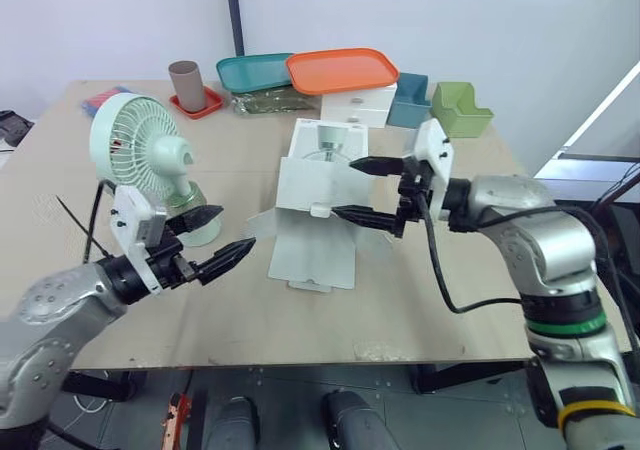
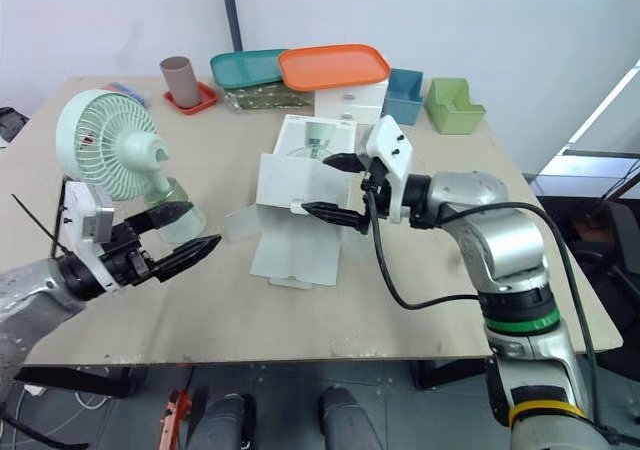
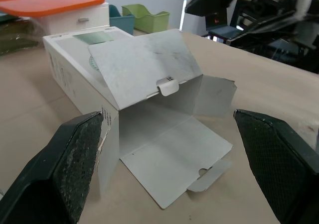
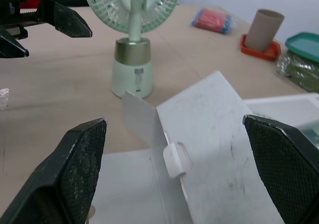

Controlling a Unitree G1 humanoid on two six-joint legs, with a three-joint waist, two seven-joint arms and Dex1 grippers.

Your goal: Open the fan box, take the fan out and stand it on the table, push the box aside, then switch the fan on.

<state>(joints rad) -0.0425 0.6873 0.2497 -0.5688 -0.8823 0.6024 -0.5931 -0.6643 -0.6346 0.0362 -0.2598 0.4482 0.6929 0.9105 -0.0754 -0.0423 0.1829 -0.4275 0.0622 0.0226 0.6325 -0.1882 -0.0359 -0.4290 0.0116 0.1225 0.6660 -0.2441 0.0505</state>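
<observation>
Two pincers: both are spread wide and hold nothing.
Left pincer [image 1: 236, 227]: at the near left of the desk [image 1: 470, 300], just near and right of the fan's base, not touching it.
Right pincer [image 1: 343, 187]: at the right side of the box, fingers pointing left across the raised lid flap. I cannot tell whether the lower finger touches the flap's tab.
Fan [image 1: 140, 155]: upright on its base at the left of the desk, grille turned away from the box.
Box [image 1: 315, 180]: in the middle of the desk, lying flat with its mouth toward the near edge. The flaps are splayed and the inside looks empty.
Stage, as I judge it: the fan is out and standing; the box has yet to be pushed aside, and the switch comes after that.
Risk one: a push on the loose flap may only fold the card and leave the box where it is.
Risk two: a leftward shove would slide the box into the fan, which looks top-heavy, and tip it.
Risk three: a shove toward the far side would run the box into the white drawers [image 1: 357, 105] just behind it.
Risk four: a careless swing of the left pincer, close to the fan's base, could knock the fan.
</observation>
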